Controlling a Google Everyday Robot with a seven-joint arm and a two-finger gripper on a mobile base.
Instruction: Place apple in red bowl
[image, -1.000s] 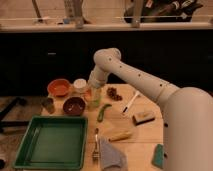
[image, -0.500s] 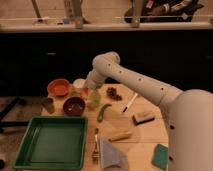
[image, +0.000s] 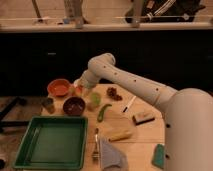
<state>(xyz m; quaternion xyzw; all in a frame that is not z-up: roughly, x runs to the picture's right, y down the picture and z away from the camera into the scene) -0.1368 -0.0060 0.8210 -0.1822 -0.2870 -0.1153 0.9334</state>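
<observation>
gripper swung left beside round red bowl, fingers closed on round apple

Orange-red bowl, maroon bowl, green tray (plain), green vegetable, white arm, tan table.

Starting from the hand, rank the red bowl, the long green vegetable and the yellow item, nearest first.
The hand is at back left.
1. Red bowl, just left of it.
2. Green vegetable, mid-table.
3. Yellow item, front right.
</observation>
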